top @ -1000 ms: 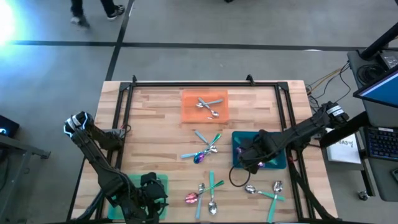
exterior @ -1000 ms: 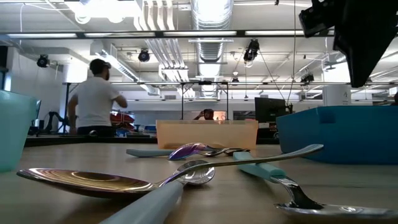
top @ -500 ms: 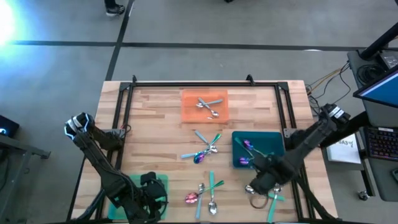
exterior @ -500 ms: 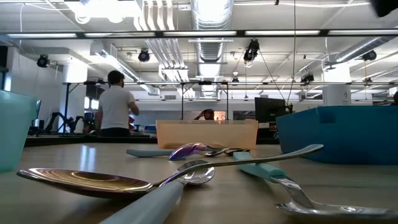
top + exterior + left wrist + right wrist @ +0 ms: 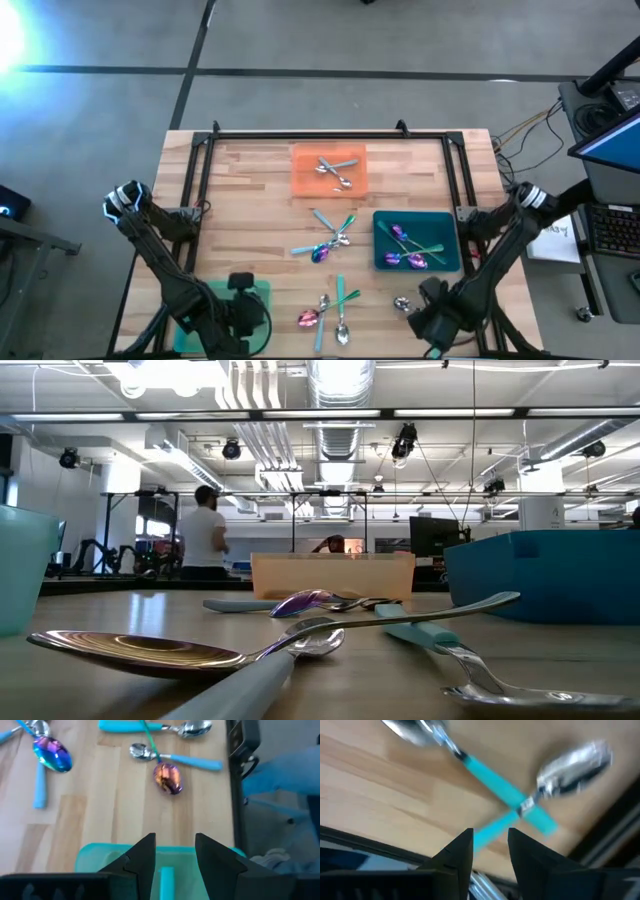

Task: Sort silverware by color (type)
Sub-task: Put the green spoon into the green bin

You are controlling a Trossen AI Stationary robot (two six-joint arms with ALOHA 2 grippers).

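Note:
Silverware lies in loose groups: a middle cluster [image 5: 330,240] and a near cluster [image 5: 330,312] of silver, iridescent and teal-handled pieces. My right gripper [image 5: 490,847] is open, low over two crossed teal-handled spoons [image 5: 520,805] near the table's near right corner. One handle [image 5: 487,832] runs between its fingers; whether they touch it I cannot tell. In the high view the right arm [image 5: 425,322] covers most of those spoons. My left gripper [image 5: 175,855] waits open over the green tray [image 5: 100,860], which holds a teal-handled piece [image 5: 166,880].
The orange tray [image 5: 329,170] holds silver pieces. The teal tray [image 5: 445,225] holds iridescent spoons [image 5: 400,240] and a teal-green-handled one. The bowl of one of the crossed spoons shows beside the right arm. A black frame edges the table [image 5: 250,200]. A person [image 5: 205,540] walks in the room beyond.
My right gripper has moved from over the teal tray toward the table's near edge, down to the crossed teal-handled spoons at the near right corner. With the arm gone, the iridescent spoons in the teal tray show. The left arm has moved a little.

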